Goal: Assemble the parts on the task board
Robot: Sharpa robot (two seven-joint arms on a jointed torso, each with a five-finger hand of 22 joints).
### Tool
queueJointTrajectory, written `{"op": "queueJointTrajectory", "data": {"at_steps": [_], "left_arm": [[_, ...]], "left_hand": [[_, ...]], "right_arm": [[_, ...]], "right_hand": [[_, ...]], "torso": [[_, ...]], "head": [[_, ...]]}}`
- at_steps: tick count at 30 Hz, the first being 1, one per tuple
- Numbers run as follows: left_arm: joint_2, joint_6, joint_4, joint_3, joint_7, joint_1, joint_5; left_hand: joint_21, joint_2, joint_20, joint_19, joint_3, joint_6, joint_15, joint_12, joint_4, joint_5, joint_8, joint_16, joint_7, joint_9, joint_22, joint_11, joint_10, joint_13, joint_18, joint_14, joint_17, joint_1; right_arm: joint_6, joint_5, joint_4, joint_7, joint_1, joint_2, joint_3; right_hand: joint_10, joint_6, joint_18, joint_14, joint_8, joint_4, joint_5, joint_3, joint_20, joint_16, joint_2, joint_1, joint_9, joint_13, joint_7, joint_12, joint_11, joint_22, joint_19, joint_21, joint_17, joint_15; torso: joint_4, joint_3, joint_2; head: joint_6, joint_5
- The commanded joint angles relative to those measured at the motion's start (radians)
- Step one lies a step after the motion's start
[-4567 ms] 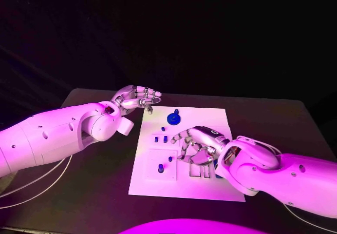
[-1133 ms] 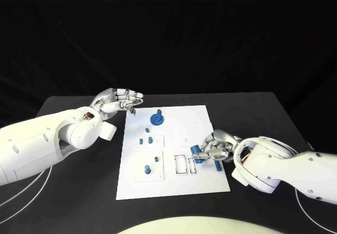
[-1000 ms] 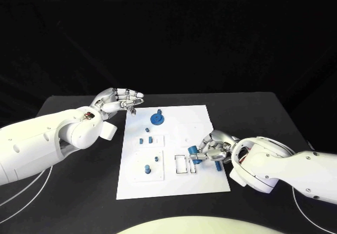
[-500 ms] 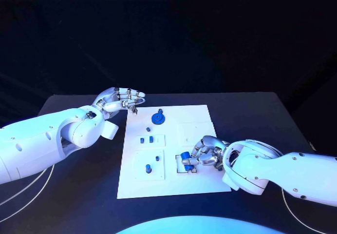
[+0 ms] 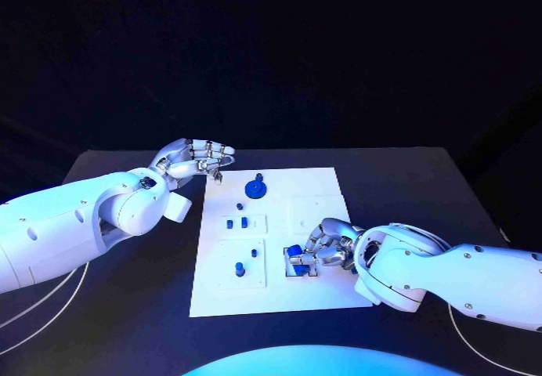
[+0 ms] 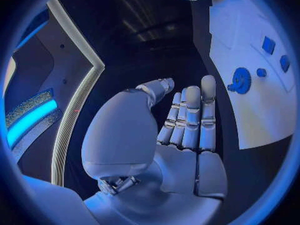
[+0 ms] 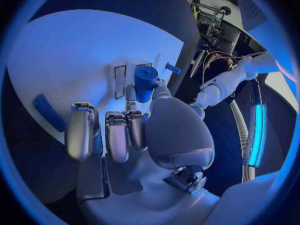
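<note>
One blue part (image 5: 294, 251) stands upright over the task board (image 5: 322, 188), pinched in the right hand (image 5: 329, 247) fingers (image 7: 129, 97).

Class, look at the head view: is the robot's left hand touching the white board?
No. The left hand hangs past the board's far left corner, holding nothing.

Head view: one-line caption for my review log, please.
Right hand holds a blue part over the board slots; left hand is off the board's far-left corner.
</note>
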Motion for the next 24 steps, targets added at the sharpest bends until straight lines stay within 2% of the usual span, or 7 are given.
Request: {"op": "queueJointTrajectory", "data": {"at_steps": [1,9,12,13,16,19,24], "left_arm": [[0.001,0.015,0.002,0.001,0.005,0.001,0.005],[0.001,0.016,0.002,0.001,0.003,0.001,0.005],[0.001,0.016,0.002,0.001,0.002,0.001,0.005],[0.001,0.016,0.002,0.001,0.002,0.001,0.005],[0.001,0.016,0.002,0.001,0.002,0.001,0.005],[0.001,0.016,0.002,0.001,0.001,0.001,0.005],[0.000,0.016,0.002,0.001,0.001,0.001,0.005]], "left_hand": [[-0.006,0.000,0.006,-0.003,0.001,-0.005,0.001,0.003,0.008,0.004,0.006,0.007,0.026,-0.001,-0.001,0.000,-0.005,0.001,0.008,-0.007,-0.001,-0.010],[-0.007,0.001,0.007,-0.003,0.001,-0.008,0.001,0.004,0.009,0.004,0.007,0.007,0.026,-0.001,-0.002,0.000,-0.006,0.001,0.008,-0.008,-0.001,-0.011],[-0.007,0.001,0.007,-0.003,0.001,-0.008,0.001,0.004,0.009,0.004,0.007,0.007,0.026,-0.001,-0.002,0.000,-0.006,0.001,0.008,-0.008,-0.001,-0.011],[-0.007,0.001,0.007,-0.003,0.001,-0.008,0.001,0.004,0.009,0.004,0.007,0.007,0.026,-0.001,-0.002,0.000,-0.006,0.001,0.008,-0.008,-0.001,-0.011],[-0.007,0.003,0.007,-0.002,0.002,-0.008,0.001,0.005,0.011,0.004,0.008,0.007,0.026,-0.001,-0.002,0.000,-0.006,0.001,0.008,-0.008,-0.001,-0.011],[-0.007,0.003,0.007,-0.002,0.002,-0.008,0.001,0.005,0.011,0.004,0.008,0.007,0.026,-0.001,-0.002,0.000,-0.006,0.001,0.008,-0.008,-0.001,-0.011],[-0.007,0.003,0.007,-0.002,0.002,-0.008,0.001,0.005,0.011,0.004,0.008,0.007,0.026,-0.001,-0.002,0.000,-0.006,0.001,0.008,-0.008,-0.001,-0.011]], "right_arm": [[0.014,-0.031,-0.004,-0.012,-0.003,0.003,-0.002],[-0.011,-0.054,-0.017,-0.014,-0.005,0.016,-0.002],[0.001,-0.064,-0.022,-0.009,-0.007,0.020,-0.002],[0.003,-0.066,-0.022,-0.008,-0.007,0.020,-0.002],[0.013,-0.072,-0.024,-0.004,-0.008,0.020,-0.002],[0.018,-0.079,-0.024,-0.002,-0.008,0.019,-0.002],[0.021,-0.084,-0.018,0.004,-0.009,0.012,-0.002]], "right_hand": [[0.036,0.021,-0.012,0.089,0.006,0.001,0.004,-0.015,-0.010,0.003,-0.003,-0.017,-0.001,0.162,-0.012,-0.004,-0.008,0.160,0.025,-0.003,0.183,-0.009],[0.034,0.022,-0.011,0.088,0.009,0.002,0.005,-0.063,-0.010,0.002,-0.001,-0.081,0.006,0.160,-0.013,-0.010,-0.008,0.160,0.024,-0.011,0.181,-0.009],[0.033,0.021,-0.010,0.088,0.012,0.003,0.006,-0.079,-0.010,0.002,-0.006,-0.123,0.010,0.158,-0.013,-0.014,-0.007,0.160,0.023,-0.015,0.181,-0.009],[0.032,0.020,-0.010,0.088,0.013,0.003,0.007,-0.082,-0.010,0.001,-0.018,-0.139,0.011,0.158,-0.013,-0.015,-0.007,0.160,0.023,-0.017,0.181,-0.009],[0.031,0.017,-0.010,0.088,0.016,0.005,0.014,-0.036,-0.009,0.000,-0.080,-0.199,0.017,0.157,-0.012,-0.021,-0.007,0.161,0.023,-0.020,0.178,-0.008],[0.029,0.015,-0.009,0.087,0.016,0.005,0.014,-0.018,-0.009,-0.001,-0.099,-0.217,0.019,0.156,-0.011,-0.024,-0.006,0.161,0.022,-0.023,0.177,-0.008],[0.029,0.014,-0.009,0.087,0.016,0.005,0.015,-0.013,-0.009,-0.001,-0.100,-0.221,0.019,0.155,-0.011,-0.025,-0.006,0.160,0.021,-0.025,0.176,-0.008]], "torso": [[-0.0003,0.0002,0.000],[0.0003,-0.0004,0.001],[0.0002,-0.0005,0.000],[0.0002,-0.0005,0.000],[0.0001,-0.0004,0.000],[-0.0002,-0.0002,0.000],[0.0003,0.0003,0.000]], "head": [[0.001,0.001],[0.003,0.002],[0.003,0.001],[0.003,0.001],[0.003,0.001],[0.003,0.002],[0.002,0.003]]}}
